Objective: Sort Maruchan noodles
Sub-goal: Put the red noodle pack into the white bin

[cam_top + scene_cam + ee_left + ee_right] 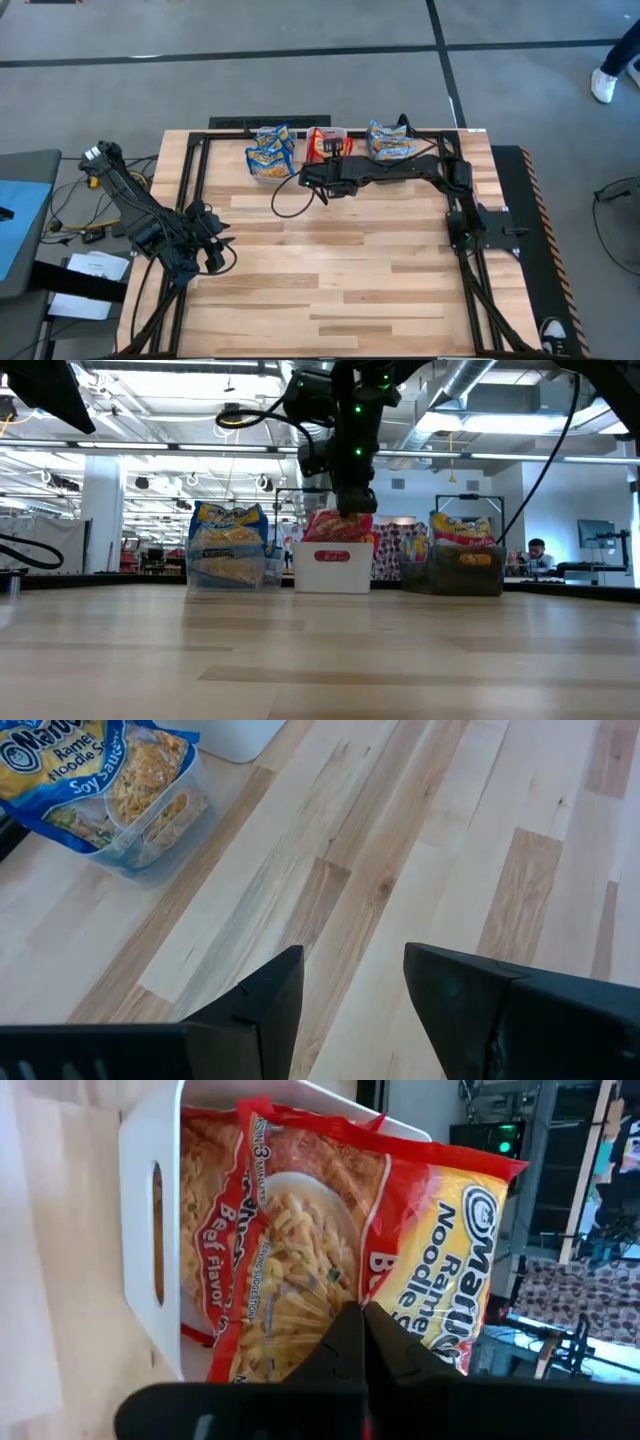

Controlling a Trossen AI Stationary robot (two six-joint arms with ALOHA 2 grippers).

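Note:
Three bins stand along the table's far edge. A clear bin (268, 158) holds blue-trimmed noodle packets (228, 545). A white bin (333, 570) holds red-trimmed packets (335, 525). A dark grey bin (465, 572) holds more yellow-pictured packets (390, 140). My right gripper (362, 1320) hangs over the white bin (335, 150), shut at the upper edge of a red packet (440, 1270). My left gripper (350, 970) is open above bare wood near the table's left side (213, 250). The clear bin's blue packets (90, 770) show in the left wrist view. My right gripper comes from above, pointing down, and pinches the upper edge (395, 1315) of a red-trimmed packet between its two fingers. A sliver of red shows between the fingers farther back. The packet stands in the white bin (150, 1230) among other red packets.
A black cable loops in the air by my right gripper. Bare wood (340, 280) stretches over the table's middle and near half. Cables and papers lie off the table's left side (90, 270). A person sits far behind in the room (537, 550).

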